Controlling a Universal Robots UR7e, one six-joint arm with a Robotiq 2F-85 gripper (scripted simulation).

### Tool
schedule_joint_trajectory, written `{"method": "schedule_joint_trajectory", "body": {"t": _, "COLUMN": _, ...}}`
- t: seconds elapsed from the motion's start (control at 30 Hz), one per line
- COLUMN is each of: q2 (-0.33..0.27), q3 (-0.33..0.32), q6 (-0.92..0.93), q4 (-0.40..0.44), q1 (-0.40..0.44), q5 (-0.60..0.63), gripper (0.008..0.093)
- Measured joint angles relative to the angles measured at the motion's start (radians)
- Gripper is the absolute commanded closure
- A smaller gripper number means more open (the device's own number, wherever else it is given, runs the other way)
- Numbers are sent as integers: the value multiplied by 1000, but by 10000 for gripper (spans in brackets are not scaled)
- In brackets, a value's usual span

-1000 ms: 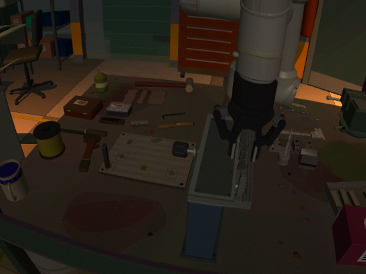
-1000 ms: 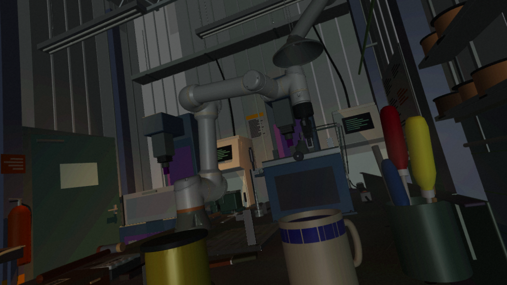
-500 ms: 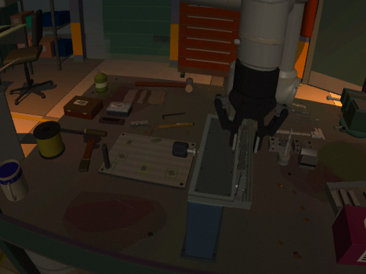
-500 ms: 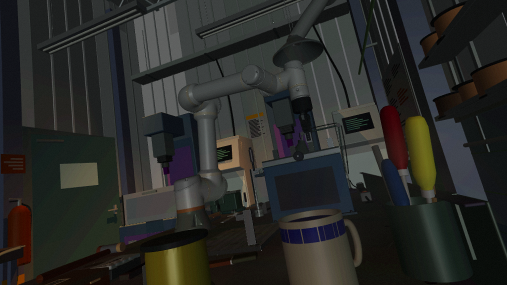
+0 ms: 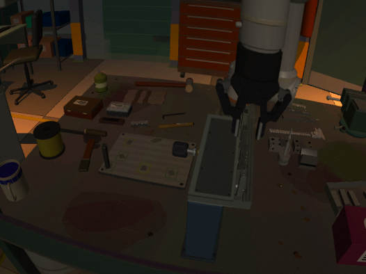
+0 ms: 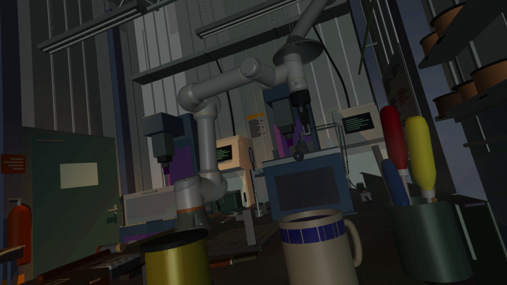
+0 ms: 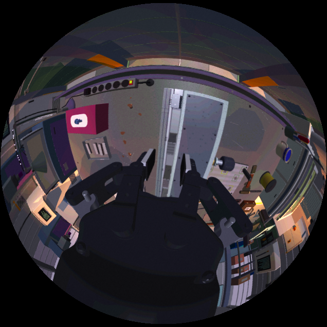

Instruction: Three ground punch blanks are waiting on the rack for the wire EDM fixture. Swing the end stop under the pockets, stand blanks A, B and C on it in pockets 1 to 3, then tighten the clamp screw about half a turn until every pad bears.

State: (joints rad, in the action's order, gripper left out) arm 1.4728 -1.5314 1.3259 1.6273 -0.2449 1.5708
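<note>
The fixture's pocket rail (image 5: 243, 156) (image 7: 170, 143) runs along the right edge of the raised grey fixture plate (image 5: 217, 158) (image 7: 198, 128), which sits on a blue pedestal (image 5: 203, 229) (image 6: 307, 184). My gripper (image 5: 247, 131) (image 7: 167, 163) (image 6: 305, 126) hovers just above the far end of that rail, open and empty, straddling it. The black clamp knob (image 5: 181, 148) (image 7: 225, 162) sticks out from the plate's left side. The rack (image 7: 96, 148) (image 5: 344, 200) with grey blanks lies on the bench to the right, near the front edge.
Behind the bench stands a red drawer cabinet (image 5: 208, 34). A slatted board (image 5: 148, 158) lies left of the fixture, with a hammer (image 5: 87, 153), a yellow spool (image 5: 48, 139) and a mug (image 5: 12, 179) further left. A magenta box (image 5: 349, 236) sits front right, a vise (image 5: 353, 111) far right.
</note>
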Motion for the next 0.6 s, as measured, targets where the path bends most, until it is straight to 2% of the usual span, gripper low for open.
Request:
{"method": "schedule_joint_trajectory", "body": {"t": 0.23, "q2": -3, "q3": 178, "q6": 0, "q4": -170, "q1": 0, "q5": 0, "gripper": 594}}
{"method": "schedule_joint_trajectory", "body": {"t": 0.33, "q2": -9, "q3": 233, "q6": 0, "q4": -217, "q1": 0, "q5": 0, "gripper": 594}}
{"method": "schedule_joint_trajectory", "body": {"t": 0.6, "q2": -13, "q3": 247, "q6": -2, "q4": -234, "q1": -2, "q5": 0, "gripper": 594}}
